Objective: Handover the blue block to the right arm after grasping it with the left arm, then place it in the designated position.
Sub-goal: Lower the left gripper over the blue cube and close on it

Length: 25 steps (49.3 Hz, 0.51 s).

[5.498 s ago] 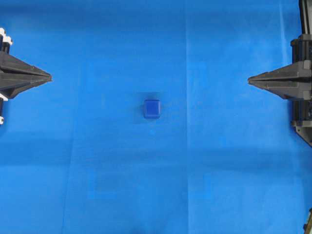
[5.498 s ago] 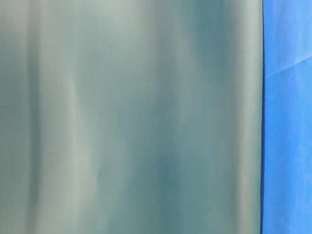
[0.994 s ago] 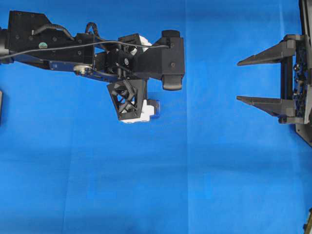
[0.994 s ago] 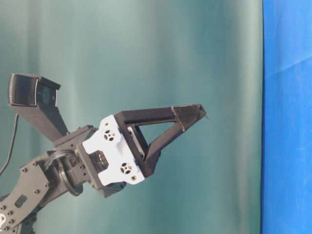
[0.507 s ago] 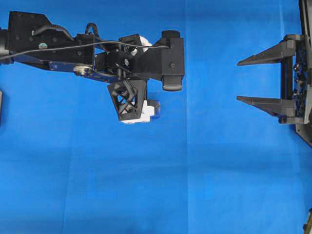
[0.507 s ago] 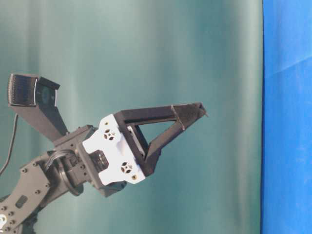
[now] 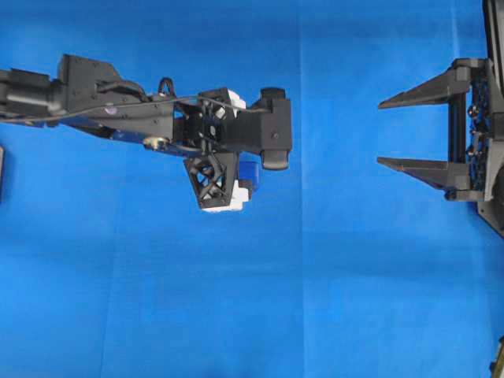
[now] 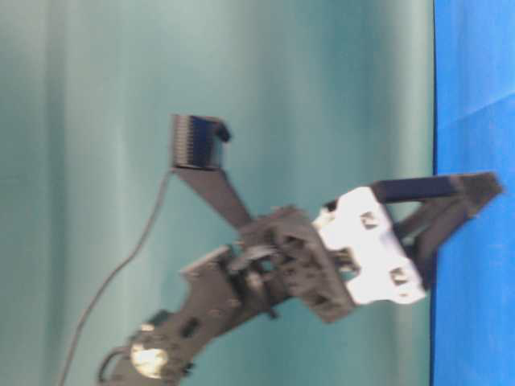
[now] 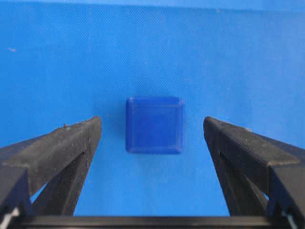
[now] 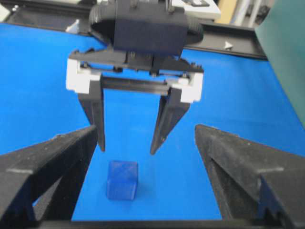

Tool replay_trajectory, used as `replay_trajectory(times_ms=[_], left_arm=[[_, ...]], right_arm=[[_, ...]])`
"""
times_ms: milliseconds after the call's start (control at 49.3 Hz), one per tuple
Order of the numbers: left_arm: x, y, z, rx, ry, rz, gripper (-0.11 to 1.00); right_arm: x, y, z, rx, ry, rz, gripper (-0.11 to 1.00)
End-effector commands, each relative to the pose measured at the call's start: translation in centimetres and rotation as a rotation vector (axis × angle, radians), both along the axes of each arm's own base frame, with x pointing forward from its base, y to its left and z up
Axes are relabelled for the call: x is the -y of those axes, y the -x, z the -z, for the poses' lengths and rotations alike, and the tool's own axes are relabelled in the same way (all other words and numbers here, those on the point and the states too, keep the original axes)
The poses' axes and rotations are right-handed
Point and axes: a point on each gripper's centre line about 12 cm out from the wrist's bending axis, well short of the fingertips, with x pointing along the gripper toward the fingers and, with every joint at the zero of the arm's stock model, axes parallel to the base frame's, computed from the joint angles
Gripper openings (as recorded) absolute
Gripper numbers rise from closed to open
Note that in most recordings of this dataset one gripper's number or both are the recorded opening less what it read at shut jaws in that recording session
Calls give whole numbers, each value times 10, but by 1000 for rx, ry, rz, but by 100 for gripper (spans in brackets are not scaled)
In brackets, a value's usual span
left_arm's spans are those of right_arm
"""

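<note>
I see the blue block (image 9: 155, 125), a small dark-blue cube with rounded edges and a smooth, faintly glossy face, sitting on the blue cloth (image 7: 236, 315) near the middle of the tabletop, well clear of every edge. The cloth is matte, with a fine weave and faint fold creases. The left gripper (image 9: 152, 131) hangs over the block with its jaws spread wide, one pointed black finger (image 9: 71, 143) on each side of the cube and not touching it; the pads look rough and scuffed. From the right wrist view the left gripper's tips sit just above and behind the block (image 10: 122, 180), white plastic brackets (image 10: 78, 76) at the finger roots. The right gripper (image 7: 382, 132) waits by the right edge, jaws wide apart, holding nothing. Compared with half a second ago, my left arm (image 7: 118, 110) has dipped down toward the cloth: at table level its fingertips (image 8: 483, 189) now overlap the blue surface, and the picture is motion-blurred. The right arm (image 7: 472, 126) has barely moved.
</note>
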Motion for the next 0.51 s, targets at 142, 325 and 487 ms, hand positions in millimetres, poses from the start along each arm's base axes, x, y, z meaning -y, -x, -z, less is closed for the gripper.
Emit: replay_trajectory(times_ms=[142,325,487], left_arm=[[1,-7,27,23,-1,5,92],[0,-10,54,-21,0,2,92],[-3,-8,62,-31,1,-4,92]], right_arm=[[0,-4,-8,23,-2,1,94],[0,-4,-7,22,-2,1,94],[0,-4,-7,22,-2,1,94]])
